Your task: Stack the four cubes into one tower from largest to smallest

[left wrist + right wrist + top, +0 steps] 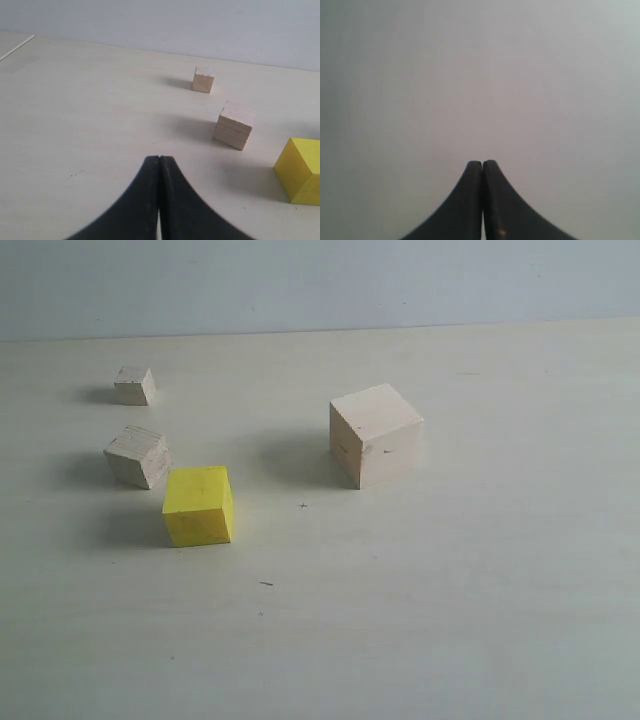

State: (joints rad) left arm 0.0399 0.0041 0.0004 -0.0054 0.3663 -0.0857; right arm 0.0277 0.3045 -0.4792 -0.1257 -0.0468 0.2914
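Nothing is stacked: the large pale wood cube (376, 435) is sitting alone on the desk (450, 620), well apart from the yellow cube (199, 505), which is lying close beside the grainy grey-tan cube (138, 456), with the tiny pale cube (134, 386) standing farther back. Your left hand (159, 159) and right hand (482, 162) are both pinched fully together and gripping nothing, so you are risking knocking a cube aside if you descend before opening. A finger going between the yellow and grey-tan cubes is likely shoving the neighbour, and each smaller, skewed block is leaving you less margin for centring.
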